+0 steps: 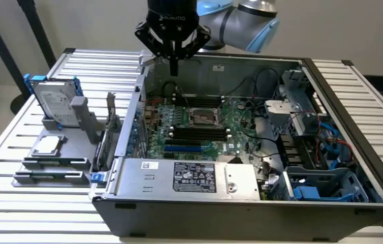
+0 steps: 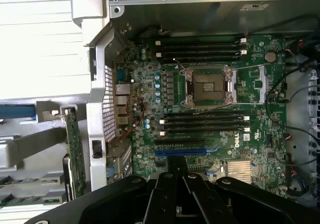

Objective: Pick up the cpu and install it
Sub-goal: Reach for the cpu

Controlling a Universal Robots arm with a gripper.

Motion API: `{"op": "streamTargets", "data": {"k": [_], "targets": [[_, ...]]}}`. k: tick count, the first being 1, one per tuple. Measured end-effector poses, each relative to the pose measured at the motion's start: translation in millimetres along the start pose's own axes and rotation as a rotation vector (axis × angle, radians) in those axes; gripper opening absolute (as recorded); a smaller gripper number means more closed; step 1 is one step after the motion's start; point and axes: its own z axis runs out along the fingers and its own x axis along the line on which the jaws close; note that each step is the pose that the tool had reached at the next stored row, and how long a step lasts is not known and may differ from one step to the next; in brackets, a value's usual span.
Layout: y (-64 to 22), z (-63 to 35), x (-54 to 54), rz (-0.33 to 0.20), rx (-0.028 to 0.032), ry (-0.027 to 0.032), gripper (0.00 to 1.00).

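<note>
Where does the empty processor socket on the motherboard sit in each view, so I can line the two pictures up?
Exterior view: the socket sits mid-board inside the open case, near the picture's centre, just above a bank of black memory slots.
Wrist view: the socket lies between two banks of black memory slots.
Shared landmark: the blue expansion slot, just past the memory slots from the socket.

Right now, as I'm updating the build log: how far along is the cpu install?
Done: nothing yet. The cpu lies outside the case, at the exterior view's left, and the motherboard's socket is empty. In hand: nothing; the gripper hangs shut and empty above the open case, well away from the cpu. Left: both the pickup and the install.
</note>
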Motion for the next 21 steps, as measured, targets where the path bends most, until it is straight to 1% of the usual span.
{"op": "streamTargets", "data": {"k": [5, 6, 12, 14, 21], "targets": [[0.0, 0.0, 0.3, 0.0, 0.0002, 0.0, 0.11], [-0.1, -0.1, 2.0, 0.0, 0.0003, 0.0005, 0.11], [-2.0, 0.3, 28.3, 0.0, 0.0006, 0.0078, 0.11], [-2.7, 0.8, 37.6, 0.0, 0.0009, 0.0112, 0.11], [-5.0, 3.2, 69.3, 0.001, 0.0022, 0.0282, 0.11]]}}
